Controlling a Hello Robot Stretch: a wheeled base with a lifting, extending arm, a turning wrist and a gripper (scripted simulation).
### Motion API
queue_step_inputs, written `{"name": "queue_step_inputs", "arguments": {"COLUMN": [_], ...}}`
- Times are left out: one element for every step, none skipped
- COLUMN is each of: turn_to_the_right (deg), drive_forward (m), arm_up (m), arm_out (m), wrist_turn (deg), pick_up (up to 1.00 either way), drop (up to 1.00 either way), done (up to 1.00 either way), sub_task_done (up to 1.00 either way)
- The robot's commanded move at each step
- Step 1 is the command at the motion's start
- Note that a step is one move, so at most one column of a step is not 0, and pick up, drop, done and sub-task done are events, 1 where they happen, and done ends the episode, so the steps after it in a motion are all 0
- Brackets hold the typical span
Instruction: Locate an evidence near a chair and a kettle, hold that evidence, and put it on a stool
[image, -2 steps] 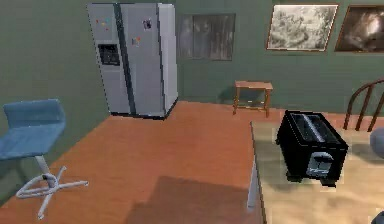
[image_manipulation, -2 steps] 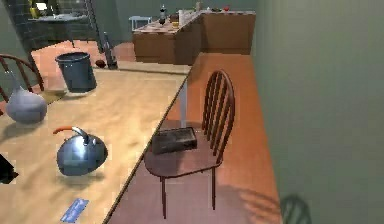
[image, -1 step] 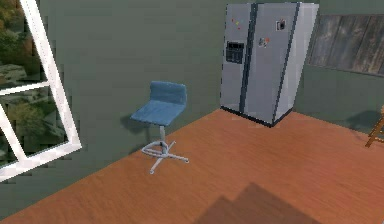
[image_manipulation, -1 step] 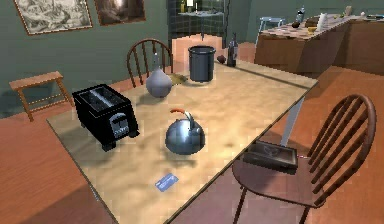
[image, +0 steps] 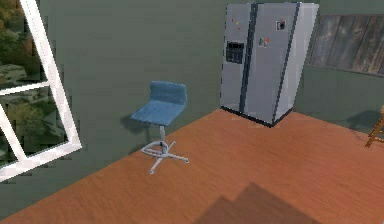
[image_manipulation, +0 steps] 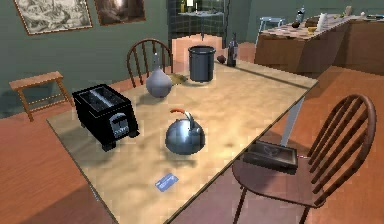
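Reach low for the small bluish card (image_manipulation: 166, 182) at seven o'clock from the kettle (image_manipulation: 185, 136); the jaws' state I cannot tell

Glossy metal kettle (image_manipulation: 185, 137), matt pale wooden table (image_manipulation: 240, 100), dark wooden chair (image_manipulation: 262, 188), smooth grey-metal fridge (image: 262, 60)

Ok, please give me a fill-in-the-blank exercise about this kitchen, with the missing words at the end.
1. The toaster on the table is ____ in colour.
2. The seat of the swivel chair is ____.
3. The kettle stands to the arm side view's ____ of the toaster.
4. The dark flat thing lies on the ____ of the wooden chair.
Missing words: black, blue, right, seat.
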Motion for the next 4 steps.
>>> {"name": "queue_step_inputs", "arguments": {"turn_to_the_right": [0.0,0.0,0.0,0.0], "drive_forward": [0.0,0.0,0.0,0.0], "arm_up": [0.36,0.0,0.0,0.0], "arm_out": [0.0,0.2,0.0,0.0], "wrist_turn": [0.0,0.0,45.0,45.0], "pick_up": [0.0,0.0,0.0,0.0], "drop": [0.0,0.0,0.0,0.0], "done": [0.0,0.0,0.0,0.0], "sub_task_done": [0.0,0.0,0.0,0.0]}}
